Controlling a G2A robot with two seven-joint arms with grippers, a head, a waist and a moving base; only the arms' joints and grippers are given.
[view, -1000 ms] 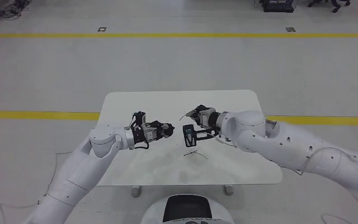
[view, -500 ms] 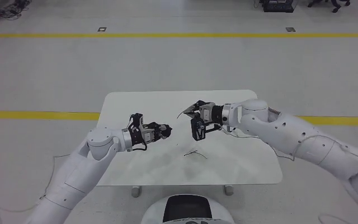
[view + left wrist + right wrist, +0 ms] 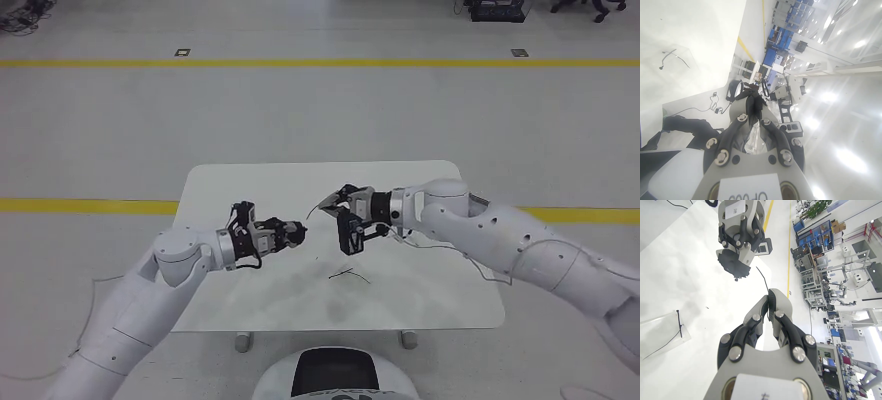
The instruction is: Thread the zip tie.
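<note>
The right gripper [image 3: 769, 293] pinches the thin black zip tie [image 3: 763, 278] between closed fingers, its tail sticking out near the left gripper [image 3: 735, 274], whose fingers are pressed together, above the table [image 3: 668, 256]

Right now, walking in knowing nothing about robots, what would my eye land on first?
Two grippers almost meet nose to nose above the white table. The right gripper pinches a thin black zip tie, whose free tip points at the shut left gripper. On the table lies a clear bag with more black ties.
</note>
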